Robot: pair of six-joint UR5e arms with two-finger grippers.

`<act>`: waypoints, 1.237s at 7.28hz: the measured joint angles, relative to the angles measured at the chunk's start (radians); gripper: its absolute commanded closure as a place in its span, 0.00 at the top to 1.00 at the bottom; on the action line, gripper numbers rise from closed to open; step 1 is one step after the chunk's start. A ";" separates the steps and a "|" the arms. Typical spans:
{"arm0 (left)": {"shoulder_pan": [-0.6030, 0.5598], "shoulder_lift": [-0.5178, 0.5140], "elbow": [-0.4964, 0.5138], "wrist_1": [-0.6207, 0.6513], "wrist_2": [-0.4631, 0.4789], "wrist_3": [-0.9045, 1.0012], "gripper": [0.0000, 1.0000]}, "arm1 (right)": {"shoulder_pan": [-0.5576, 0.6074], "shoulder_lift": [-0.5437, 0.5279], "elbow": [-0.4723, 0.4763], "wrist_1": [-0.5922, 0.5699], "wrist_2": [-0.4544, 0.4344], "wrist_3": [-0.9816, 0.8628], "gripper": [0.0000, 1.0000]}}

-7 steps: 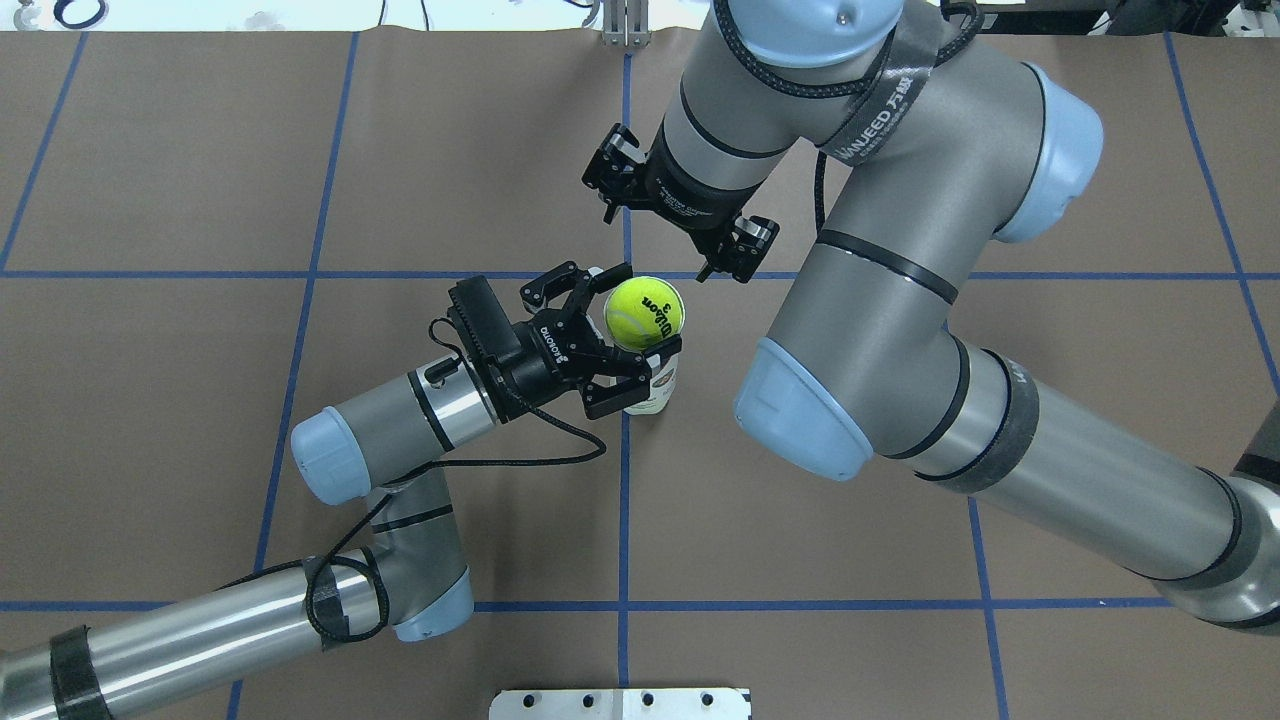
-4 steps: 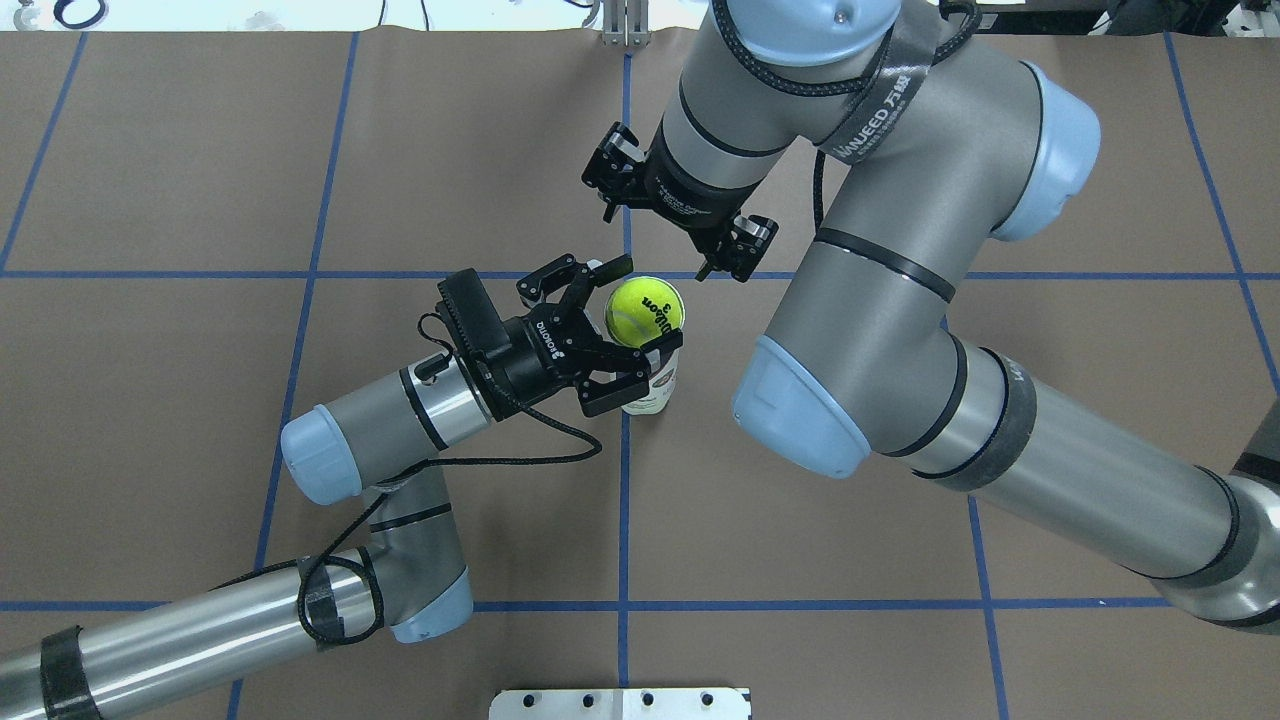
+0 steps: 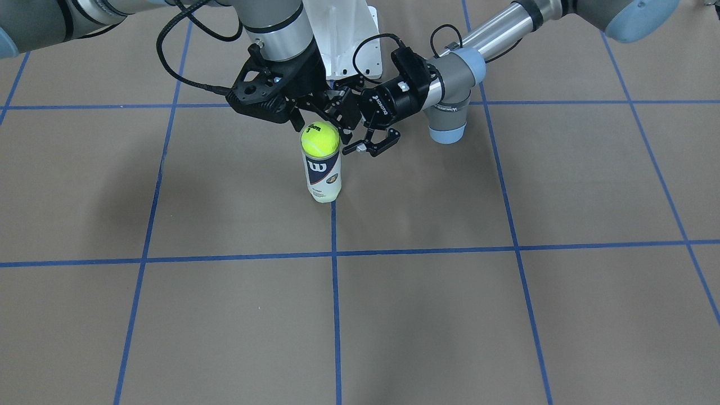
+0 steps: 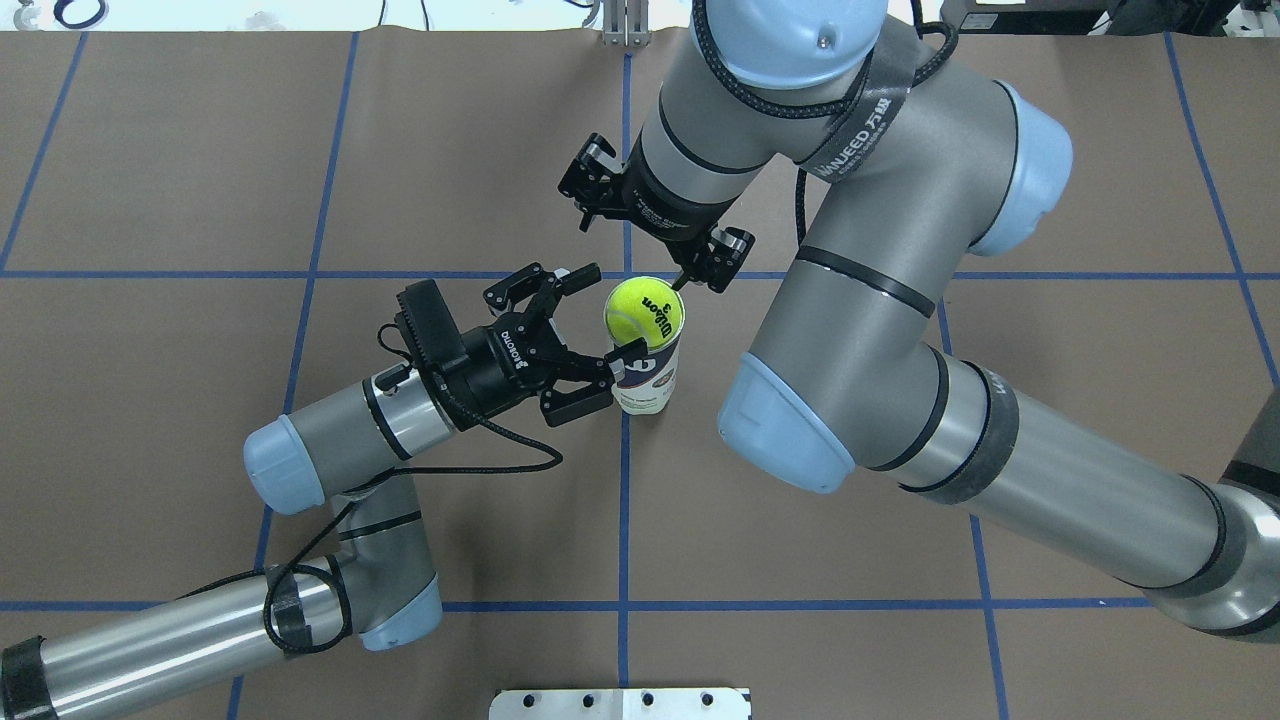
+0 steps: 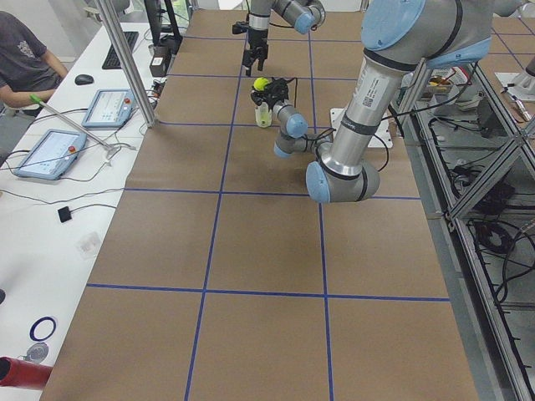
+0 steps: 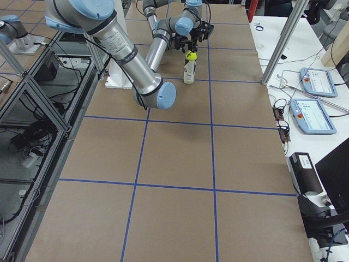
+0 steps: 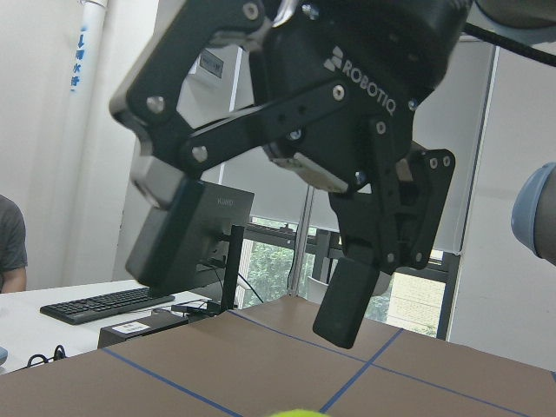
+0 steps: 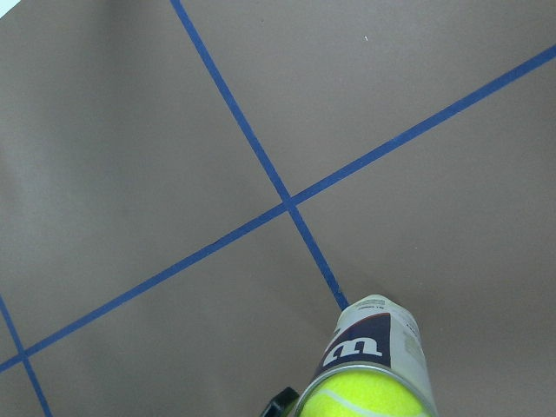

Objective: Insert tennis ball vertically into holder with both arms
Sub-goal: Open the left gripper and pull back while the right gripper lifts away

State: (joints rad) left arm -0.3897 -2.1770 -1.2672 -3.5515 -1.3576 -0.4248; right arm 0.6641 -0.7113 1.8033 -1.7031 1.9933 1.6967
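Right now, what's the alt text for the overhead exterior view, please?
A yellow tennis ball sits in the mouth of the upright holder. The left tool, open, is beside the holder; the right tool, open, hangs just beyond the ball.

We see the left claw has drawn back across the desk toward its own side. Its spread fingers no longer flank the tennis ball atop the holder. The left arm's elbow has slid back with it. The right claw has shifted slightly toward the robot's left.
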 measured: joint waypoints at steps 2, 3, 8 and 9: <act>0.001 0.018 -0.007 -0.018 0.000 -0.001 0.99 | -0.018 -0.002 -0.034 0.060 -0.002 0.013 1.00; 0.001 0.020 -0.007 -0.020 0.000 -0.001 0.99 | -0.025 -0.004 -0.055 0.094 -0.001 0.020 1.00; 0.002 0.032 -0.035 -0.021 0.000 -0.004 0.99 | 0.020 -0.005 -0.073 0.116 0.101 0.014 1.00; 0.001 0.069 -0.079 -0.021 0.000 -0.005 0.99 | 0.048 -0.013 -0.070 0.116 0.127 0.010 1.00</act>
State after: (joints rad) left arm -0.3885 -2.1084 -1.3459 -3.5726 -1.3572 -0.4299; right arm 0.7126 -0.7240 1.7336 -1.5875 2.1203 1.7070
